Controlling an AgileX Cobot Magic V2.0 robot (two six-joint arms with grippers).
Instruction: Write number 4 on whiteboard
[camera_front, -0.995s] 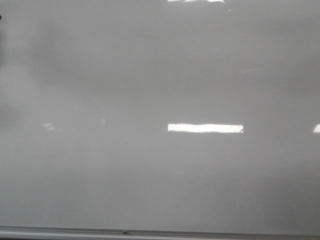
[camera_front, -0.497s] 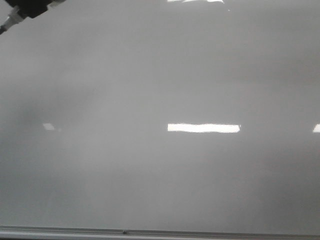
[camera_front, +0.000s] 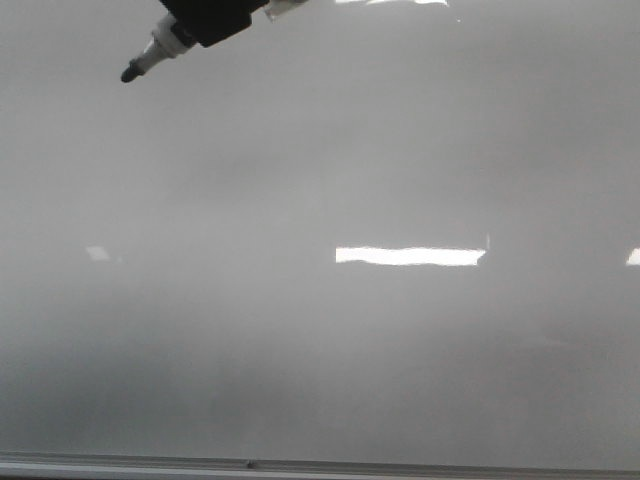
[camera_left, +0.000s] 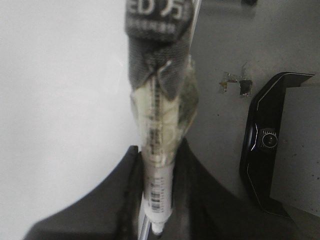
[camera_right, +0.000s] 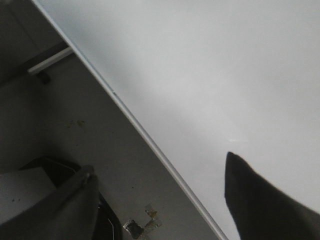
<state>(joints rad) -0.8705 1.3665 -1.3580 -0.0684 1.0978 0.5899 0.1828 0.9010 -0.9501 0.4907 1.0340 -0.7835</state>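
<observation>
The whiteboard (camera_front: 320, 350) is a glossy pale grey board that fills the front view. No number 4 or other black stroke shows on it. My left gripper (camera_front: 205, 18) enters at the top left, shut on a white marker (camera_front: 160, 52) whose dark tip points down-left, near the board's upper left. In the left wrist view the marker (camera_left: 157, 125), wrapped in tape and dark cloth, sits clamped between the black jaws of the left gripper (camera_left: 157, 150), with the whiteboard (camera_left: 60, 100) beside it. My right gripper (camera_right: 159, 162) is open and empty over the edge of the whiteboard (camera_right: 210, 75).
A grey metal edge strip (camera_front: 250, 465) runs along the board's bottom. Bright rectangular light reflections (camera_front: 410, 256) lie on the board. A black device with a lens (camera_left: 270, 145) and tape scraps (camera_right: 142, 222) sit on the grey surface beside the board.
The left gripper with the marker has come in from the top left corner, moving right and down across the front view. The board surface is unchanged.
</observation>
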